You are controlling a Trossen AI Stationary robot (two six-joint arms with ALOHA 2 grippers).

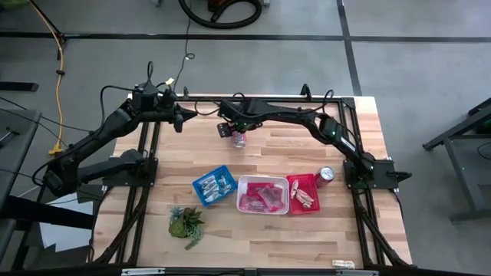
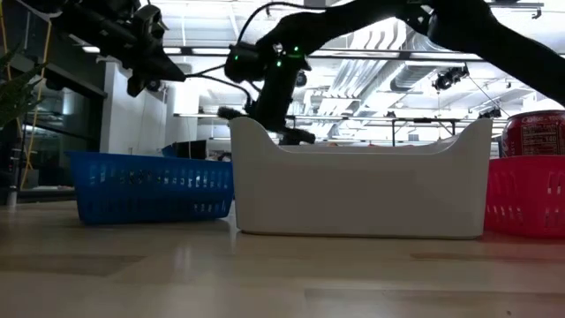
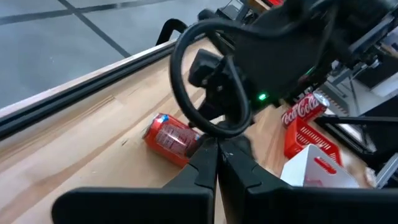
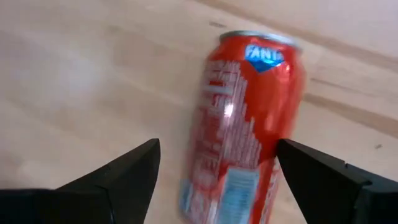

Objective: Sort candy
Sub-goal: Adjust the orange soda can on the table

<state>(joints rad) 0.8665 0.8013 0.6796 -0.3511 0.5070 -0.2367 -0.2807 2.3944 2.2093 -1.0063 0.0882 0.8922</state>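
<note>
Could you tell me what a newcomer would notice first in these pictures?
Probably the red Fanta can lying on its side on the bare wood near the table's far edge, with the right gripper open right over it. Next, the row of three small trays near the middle: blue tray, white tray with pink candy, red tray with a second can upright beside it.

Grey concrete floor (image 1: 414, 69) with dark seam lines surrounds the light wooden butcher-block table (image 1: 291, 238). Yellow cable (image 1: 57, 69) trails along the floor. Ceiling with white ducts and strip lights (image 2: 388, 75) overhead.
</note>
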